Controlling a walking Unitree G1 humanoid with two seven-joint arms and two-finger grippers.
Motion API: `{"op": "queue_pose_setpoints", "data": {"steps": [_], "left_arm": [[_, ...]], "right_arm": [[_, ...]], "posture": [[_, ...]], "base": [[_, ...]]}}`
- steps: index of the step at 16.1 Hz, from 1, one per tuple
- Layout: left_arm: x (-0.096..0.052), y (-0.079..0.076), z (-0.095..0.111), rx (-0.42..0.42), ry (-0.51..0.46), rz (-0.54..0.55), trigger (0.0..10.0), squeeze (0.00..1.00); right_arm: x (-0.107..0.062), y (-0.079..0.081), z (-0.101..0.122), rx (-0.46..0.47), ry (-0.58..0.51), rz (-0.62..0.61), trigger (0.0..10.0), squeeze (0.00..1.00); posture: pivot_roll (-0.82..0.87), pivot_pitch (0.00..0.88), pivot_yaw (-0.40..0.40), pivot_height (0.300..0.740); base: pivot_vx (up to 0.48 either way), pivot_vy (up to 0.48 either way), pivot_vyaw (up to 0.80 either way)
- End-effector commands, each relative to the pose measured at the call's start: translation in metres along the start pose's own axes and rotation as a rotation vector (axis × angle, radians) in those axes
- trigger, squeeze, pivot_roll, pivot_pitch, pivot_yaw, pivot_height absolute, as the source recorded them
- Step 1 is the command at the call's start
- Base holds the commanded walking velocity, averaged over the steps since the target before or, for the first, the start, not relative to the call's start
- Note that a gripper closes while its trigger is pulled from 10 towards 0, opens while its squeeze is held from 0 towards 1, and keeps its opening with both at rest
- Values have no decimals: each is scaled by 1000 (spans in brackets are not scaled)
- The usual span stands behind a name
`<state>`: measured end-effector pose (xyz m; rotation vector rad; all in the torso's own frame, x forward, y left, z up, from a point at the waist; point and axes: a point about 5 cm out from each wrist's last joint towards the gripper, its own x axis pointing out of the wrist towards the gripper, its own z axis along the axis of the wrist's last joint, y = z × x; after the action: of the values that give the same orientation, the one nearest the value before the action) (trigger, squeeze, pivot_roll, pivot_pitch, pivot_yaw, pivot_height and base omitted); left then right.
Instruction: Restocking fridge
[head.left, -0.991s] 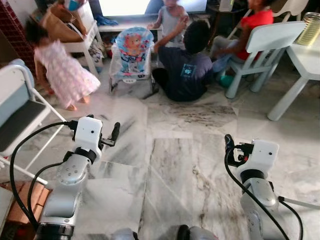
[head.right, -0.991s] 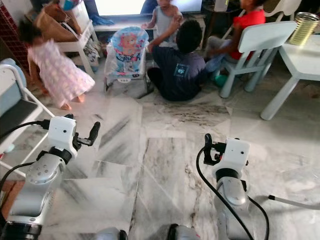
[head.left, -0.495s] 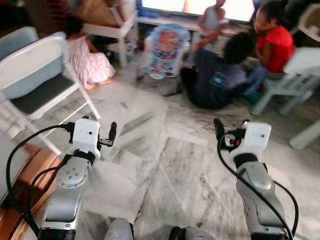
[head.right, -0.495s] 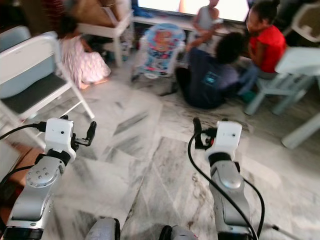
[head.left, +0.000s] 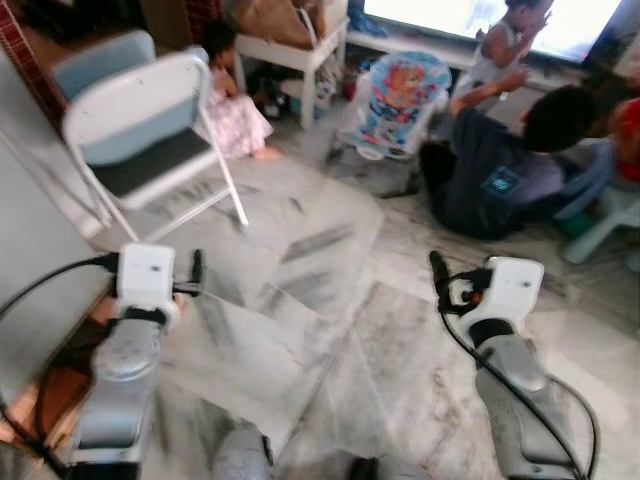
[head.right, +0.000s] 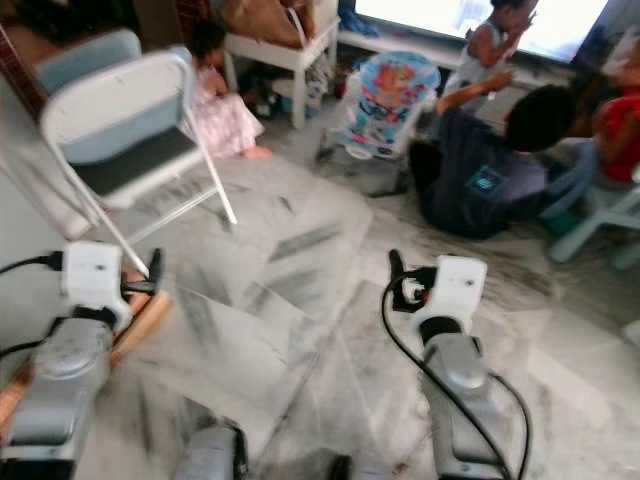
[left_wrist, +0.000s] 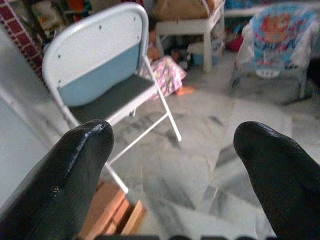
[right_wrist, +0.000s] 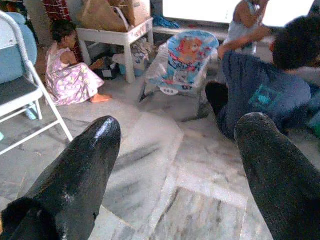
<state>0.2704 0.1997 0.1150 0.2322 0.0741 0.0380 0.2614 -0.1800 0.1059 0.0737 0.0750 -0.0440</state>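
Grey marble floor stretches ahead, with a folding chair and seated people (no fridge visible). Left gripper and right gripper have empty fingers spread wide. Probably walking to the fridge; steer slowly, clear of the people.

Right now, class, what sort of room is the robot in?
Probably a family living room: people sit on the marble floor by a baby bouncer, with a folding chair and a bright screen nearby.
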Motion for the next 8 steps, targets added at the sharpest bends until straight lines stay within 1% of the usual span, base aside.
{"op": "queue_pose_setpoints", "data": {"steps": [1, 3, 5, 6, 7, 8], "left_arm": [[2, 3, 0, 17, 4, 9, 10000, 0], [3, 4, 2, 18, 3, 23, 10000, 0], [0, 6, -1, 30, 8, 29, 10000, 0], [-4, 3, -8, 43, 27, 14, 10000, 0], [-4, 1, -11, 48, 35, 1, 10000, 0], [-2, -6, -9, 51, 29, -36, 10000, 0]], "right_arm": [[4, 7, 4, -4, -6, 28, 10000, 0], [4, 5, 4, -18, -7, 23, 10000, 0], [-1, 2, 2, -31, -4, 1, 10000, 0], [-4, -2, -3, -59, 8, -50, 10000, 0], [-5, -4, -6, -53, 10, -64, 10000, 0], [-3, -4, -7, -49, 0, -70, 10000, 0]], "posture": [[66, 162, -51, 740], [69, 165, -43, 740], [65, 163, -32, 740], [59, 154, -16, 740], [62, 148, -9, 740], [68, 138, 11, 740]], "base": [[0, 480, 0], [0, 480, 0], [0, 480, 0], [0, 442, 0], [0, 442, 0], [0, 446, 0]]}}
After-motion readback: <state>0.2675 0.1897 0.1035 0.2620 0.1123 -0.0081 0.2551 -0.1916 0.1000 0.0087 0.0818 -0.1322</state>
